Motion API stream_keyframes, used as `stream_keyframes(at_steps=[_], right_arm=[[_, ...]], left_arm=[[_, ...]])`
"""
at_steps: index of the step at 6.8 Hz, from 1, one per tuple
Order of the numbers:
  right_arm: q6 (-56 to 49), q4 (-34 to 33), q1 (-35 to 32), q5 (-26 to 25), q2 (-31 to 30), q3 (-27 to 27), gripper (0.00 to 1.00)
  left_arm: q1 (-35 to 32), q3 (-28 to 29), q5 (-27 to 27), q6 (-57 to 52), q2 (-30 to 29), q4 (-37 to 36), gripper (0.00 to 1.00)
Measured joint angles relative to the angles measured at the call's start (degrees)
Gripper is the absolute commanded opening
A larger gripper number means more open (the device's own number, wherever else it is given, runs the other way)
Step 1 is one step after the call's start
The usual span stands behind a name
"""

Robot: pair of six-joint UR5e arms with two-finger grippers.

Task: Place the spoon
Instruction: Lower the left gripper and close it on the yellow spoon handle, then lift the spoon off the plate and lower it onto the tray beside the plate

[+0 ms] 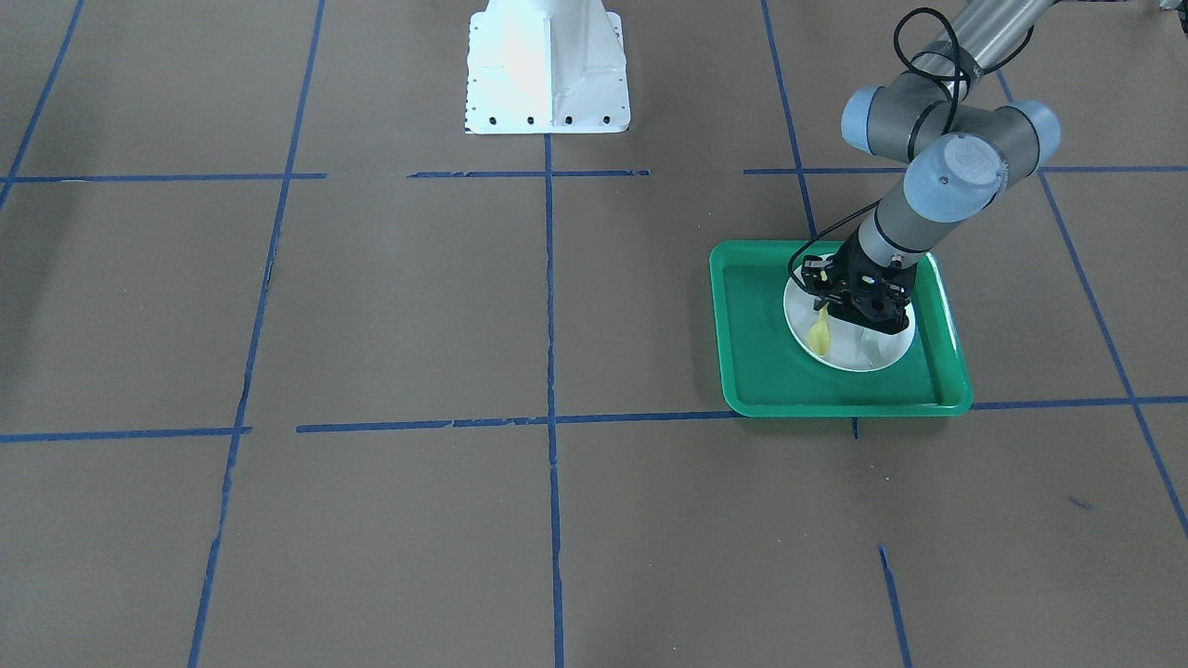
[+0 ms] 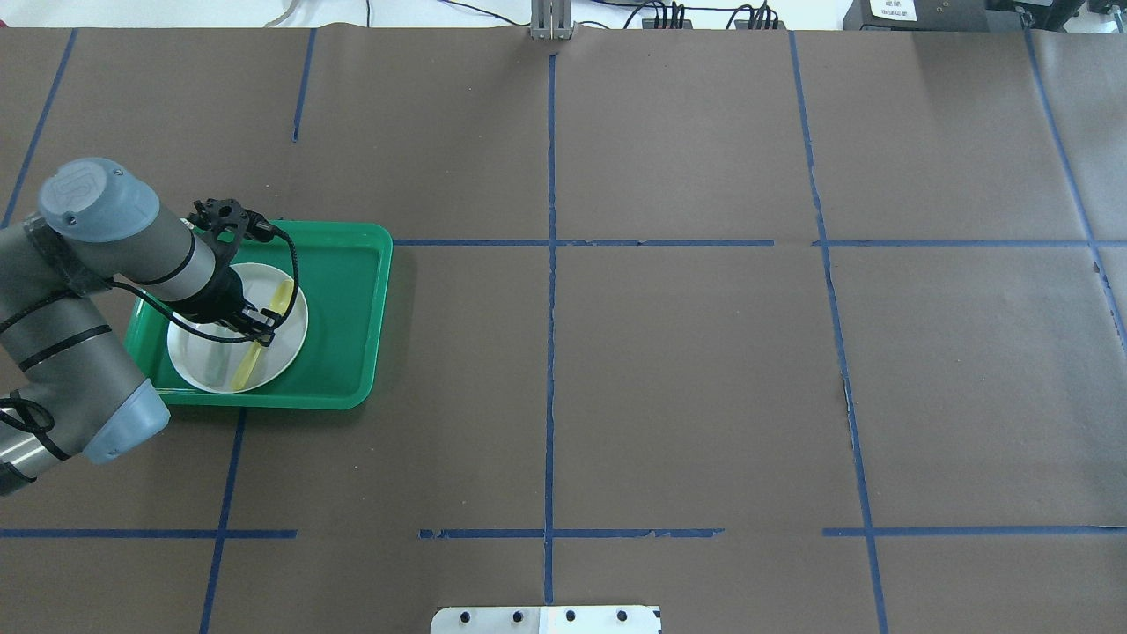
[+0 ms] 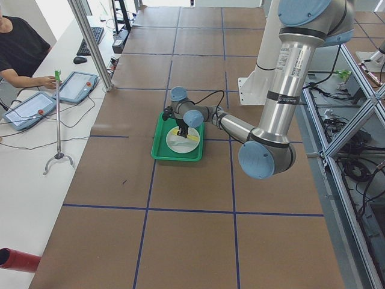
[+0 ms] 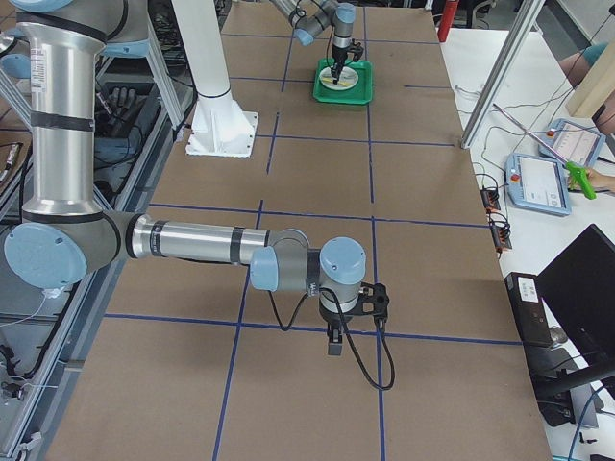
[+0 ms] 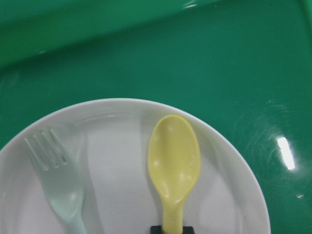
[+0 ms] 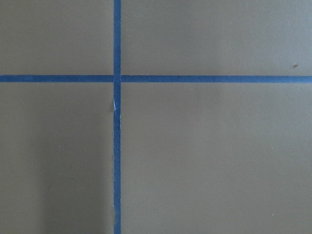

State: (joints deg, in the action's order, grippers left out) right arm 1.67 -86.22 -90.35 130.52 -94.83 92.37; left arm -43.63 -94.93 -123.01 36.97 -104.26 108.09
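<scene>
just inside plate rim (image 5: 113,102), spoon (image 5: 174,161) beside fork (image 5: 59,183)

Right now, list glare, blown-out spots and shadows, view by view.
Left wrist view: a bright glare streak on the green tray, small highlights on the yellow spoon bowl, and soft shadows beside it and the pale fork on the white plate. Front-facing view: the white robot base is blown out. Right wrist view: a faint shadow darkens the brown paper at lower left.
</scene>
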Motion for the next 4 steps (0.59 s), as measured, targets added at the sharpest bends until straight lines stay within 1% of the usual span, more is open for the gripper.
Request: stream_keyframes(at_steps=[2,4], right_arm=[[0.0,0.0,0.0,0.0,0.0,0.0,1.0],[0.0,0.0,0.0,0.0,0.0,0.0,1.0]], left_arm=[[-0.38,-2.11,0.06,2.84,-0.04,-0.3,0.0],[-0.51,-5.36,0.19,15.34,-1.96,-3.17,0.0]])
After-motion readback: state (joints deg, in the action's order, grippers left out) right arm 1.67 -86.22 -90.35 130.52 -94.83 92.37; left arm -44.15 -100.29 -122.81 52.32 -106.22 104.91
